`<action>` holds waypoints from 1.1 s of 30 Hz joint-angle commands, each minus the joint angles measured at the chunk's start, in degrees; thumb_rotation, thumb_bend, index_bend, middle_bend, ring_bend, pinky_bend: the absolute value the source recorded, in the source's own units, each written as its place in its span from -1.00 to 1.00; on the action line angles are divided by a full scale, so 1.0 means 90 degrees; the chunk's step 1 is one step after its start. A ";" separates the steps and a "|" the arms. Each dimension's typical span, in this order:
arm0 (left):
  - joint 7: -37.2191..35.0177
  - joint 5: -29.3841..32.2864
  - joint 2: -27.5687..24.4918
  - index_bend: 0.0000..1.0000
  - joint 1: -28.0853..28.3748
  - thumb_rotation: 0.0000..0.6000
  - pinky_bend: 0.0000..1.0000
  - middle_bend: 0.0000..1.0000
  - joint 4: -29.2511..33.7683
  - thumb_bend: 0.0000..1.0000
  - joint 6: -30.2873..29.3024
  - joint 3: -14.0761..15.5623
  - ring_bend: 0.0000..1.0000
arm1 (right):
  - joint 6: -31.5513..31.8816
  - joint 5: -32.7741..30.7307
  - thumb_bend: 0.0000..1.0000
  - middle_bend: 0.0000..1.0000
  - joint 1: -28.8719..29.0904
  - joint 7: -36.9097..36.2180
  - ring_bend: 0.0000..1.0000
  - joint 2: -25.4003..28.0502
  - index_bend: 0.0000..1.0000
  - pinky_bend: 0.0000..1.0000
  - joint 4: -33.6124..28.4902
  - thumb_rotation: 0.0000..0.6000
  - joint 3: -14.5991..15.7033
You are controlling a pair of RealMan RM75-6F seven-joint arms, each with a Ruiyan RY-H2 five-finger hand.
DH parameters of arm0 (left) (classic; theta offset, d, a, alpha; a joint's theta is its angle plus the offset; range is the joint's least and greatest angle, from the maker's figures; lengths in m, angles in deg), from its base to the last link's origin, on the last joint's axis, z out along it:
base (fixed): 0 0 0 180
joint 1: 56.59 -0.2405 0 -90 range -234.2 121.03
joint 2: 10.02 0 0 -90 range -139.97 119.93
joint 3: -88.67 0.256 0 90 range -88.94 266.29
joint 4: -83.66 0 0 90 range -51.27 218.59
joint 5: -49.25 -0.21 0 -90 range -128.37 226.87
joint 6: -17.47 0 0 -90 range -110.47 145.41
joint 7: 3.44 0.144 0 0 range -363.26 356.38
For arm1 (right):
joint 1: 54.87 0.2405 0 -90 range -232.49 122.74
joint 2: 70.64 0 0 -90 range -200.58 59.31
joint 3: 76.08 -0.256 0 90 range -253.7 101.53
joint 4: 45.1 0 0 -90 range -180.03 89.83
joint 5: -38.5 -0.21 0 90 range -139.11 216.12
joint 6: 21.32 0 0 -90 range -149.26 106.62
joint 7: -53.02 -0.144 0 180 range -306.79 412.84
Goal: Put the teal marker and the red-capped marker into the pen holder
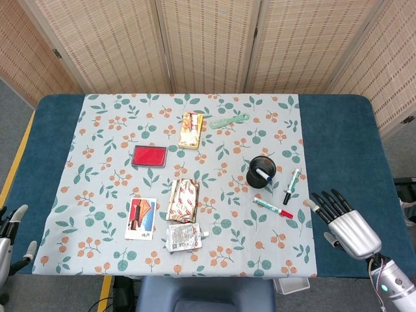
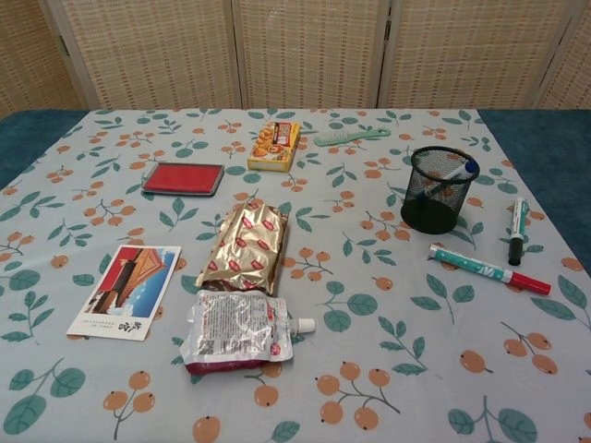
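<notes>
Right robot hand hovers empty, fingers spread, at the table's 4 o'clock edge. Left robot hand: open, empty. Two markers lie on the cloth: red-capped marker, teal marker. One pen holder stands at their 10 o'clock.

Blue table; floral tablecloth spread on top, covering middle.
</notes>
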 commanded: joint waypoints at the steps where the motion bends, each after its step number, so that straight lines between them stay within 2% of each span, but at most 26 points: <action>1: 0.0038 0.0011 0.0006 -0.96 -0.0026 1.00 -0.47 -0.61 0.0018 -0.20 -0.0046 -0.0006 -0.86 | -0.0343 0.0068 -0.40 -1.00 0.0312 0.0223 -1.00 0.0079 -0.46 -1.00 0.0099 1.00 -0.0124; 9: 0.0329 0.0101 0.0118 -0.96 -0.0081 1.00 -0.47 -0.61 0.0075 -0.20 -0.0057 0.0025 -0.86 | -0.1228 0.0009 -0.36 -1.00 0.0934 0.0434 -1.00 -0.0400 -0.25 -1.00 0.0904 1.00 -0.0148; 14: 0.0388 0.0127 0.0138 -0.96 -0.0144 1.00 -0.47 -0.61 0.0100 -0.20 -0.0164 0.0016 -0.86 | -0.1474 -0.0094 -0.36 -1.00 0.1160 0.0413 -1.00 -0.0755 -0.24 -1.00 0.1458 1.00 -0.0161; 21: 0.0367 0.0135 0.0127 -0.97 -0.0187 1.00 -0.46 -0.61 0.0108 -0.20 -0.0224 0.0013 -0.86 | -0.1739 -0.0223 -0.35 -1.00 0.1494 -0.0033 -1.00 -0.1287 -0.24 -1.00 0.2217 1.00 -0.0132; 33: 0.0332 0.0192 0.0121 -0.98 -0.0163 1.00 -0.46 -0.61 0.0078 -0.20 -0.0176 -0.0021 -0.86 | -0.1979 -0.0483 -0.34 -1.00 0.1819 -0.0492 -1.00 -0.2036 -0.24 -1.00 0.3164 1.00 -0.0077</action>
